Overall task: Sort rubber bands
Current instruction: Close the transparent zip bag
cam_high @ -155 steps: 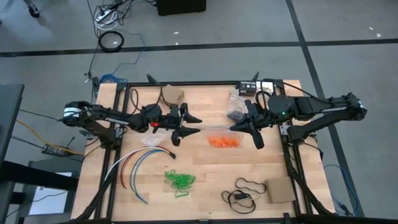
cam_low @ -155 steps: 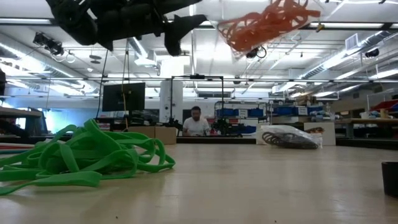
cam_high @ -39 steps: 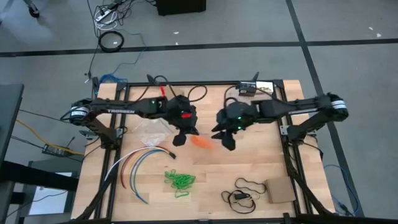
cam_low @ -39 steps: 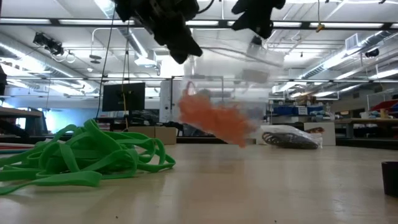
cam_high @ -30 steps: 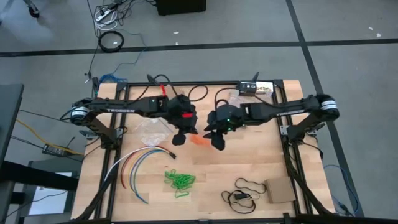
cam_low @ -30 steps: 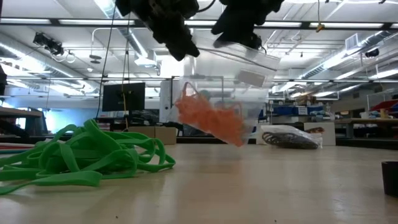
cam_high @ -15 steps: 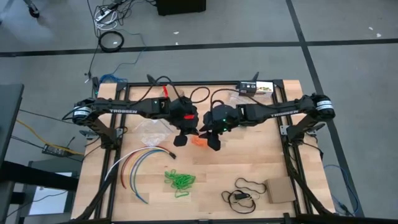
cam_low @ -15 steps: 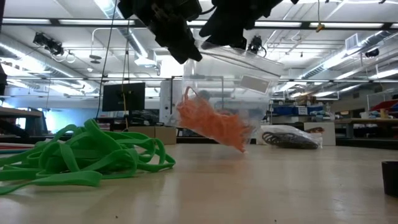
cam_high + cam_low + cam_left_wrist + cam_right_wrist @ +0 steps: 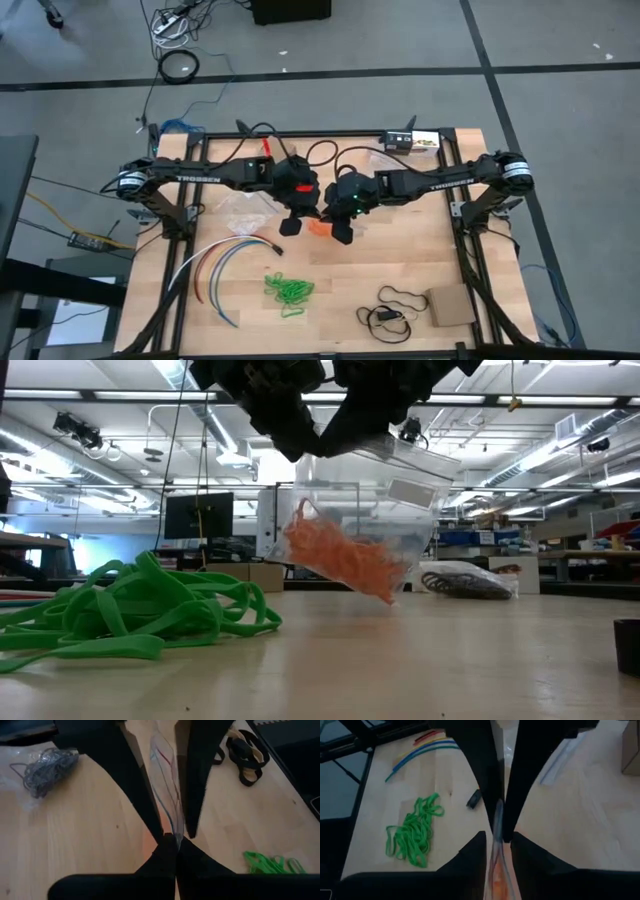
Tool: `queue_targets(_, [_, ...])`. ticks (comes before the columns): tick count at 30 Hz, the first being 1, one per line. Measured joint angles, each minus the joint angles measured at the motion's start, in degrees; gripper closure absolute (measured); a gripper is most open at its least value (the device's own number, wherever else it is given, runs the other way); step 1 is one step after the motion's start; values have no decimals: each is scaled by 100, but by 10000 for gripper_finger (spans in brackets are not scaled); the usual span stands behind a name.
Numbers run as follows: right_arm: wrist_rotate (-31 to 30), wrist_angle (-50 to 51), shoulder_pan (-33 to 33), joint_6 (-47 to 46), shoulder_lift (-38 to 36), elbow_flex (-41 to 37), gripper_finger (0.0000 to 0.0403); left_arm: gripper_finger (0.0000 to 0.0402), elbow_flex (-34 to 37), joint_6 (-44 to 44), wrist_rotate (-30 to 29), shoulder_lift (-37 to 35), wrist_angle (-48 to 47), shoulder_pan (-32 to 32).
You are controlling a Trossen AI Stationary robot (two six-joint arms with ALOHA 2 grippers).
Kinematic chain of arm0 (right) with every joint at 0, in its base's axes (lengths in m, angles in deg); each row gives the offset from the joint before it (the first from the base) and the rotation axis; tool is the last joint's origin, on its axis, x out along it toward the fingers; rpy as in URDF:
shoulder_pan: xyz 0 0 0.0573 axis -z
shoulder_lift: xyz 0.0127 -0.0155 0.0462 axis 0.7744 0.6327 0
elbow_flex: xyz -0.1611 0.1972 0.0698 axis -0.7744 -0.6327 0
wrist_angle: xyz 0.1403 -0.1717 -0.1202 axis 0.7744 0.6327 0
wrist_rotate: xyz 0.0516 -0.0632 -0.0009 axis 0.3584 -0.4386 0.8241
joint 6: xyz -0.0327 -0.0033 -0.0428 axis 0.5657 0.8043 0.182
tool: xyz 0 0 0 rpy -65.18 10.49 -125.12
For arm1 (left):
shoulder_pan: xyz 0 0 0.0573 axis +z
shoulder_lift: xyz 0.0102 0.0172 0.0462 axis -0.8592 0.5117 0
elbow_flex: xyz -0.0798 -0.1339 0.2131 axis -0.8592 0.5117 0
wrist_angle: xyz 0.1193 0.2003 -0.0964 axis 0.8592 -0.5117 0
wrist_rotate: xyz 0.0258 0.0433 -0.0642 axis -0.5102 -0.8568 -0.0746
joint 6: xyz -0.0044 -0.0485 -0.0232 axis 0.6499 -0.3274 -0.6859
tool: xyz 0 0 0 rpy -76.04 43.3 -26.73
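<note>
Both arms meet above the middle of the counter, holding a clear plastic bag up off the wood between them. Left gripper: jaws clenched on the bag's top edge, the thin film pinched flat between them in the left wrist view. Right gripper: just beside the left one, jaws nearly together with the bag's edge running through the narrow gap; grasping the bag as far as the right wrist view shows. Orange rubber bands hang as a clump inside the bag, clear of the counter surface in the low view; seen from above, a bit of orange shows between the two grippers. Green rubber bands lie in a loose heap on the counter toward the near edge, left of centre. Dark rubber bands sit in a second clear bag toward the far edge. Coloured cables curve along the counter's left side. Black cord loop and a brown cardboard piece sit near the near right corner.
</note>
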Motion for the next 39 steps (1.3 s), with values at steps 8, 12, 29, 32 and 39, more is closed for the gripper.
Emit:
queue_targets(8, [119,237,0,115,53,0,367,401,0,-12,59,0,39,-3])
queue_targets(12, [91,256,0,210,53,0,387,401,0,-14,90,0,35,-2])
queue_targets(29, [-234,1414,0,256,57,428,402,401,-7,-19,-2,-5,-46,-2])
queue_targets(32, [-280,1707,-13,207,55,457,403,401,-7,-18,-2,-4,-101,-2])
queue_targets(39, [-427,2518,-80,54,29,466,403,401,-7,50,-74,0,-303,-2])
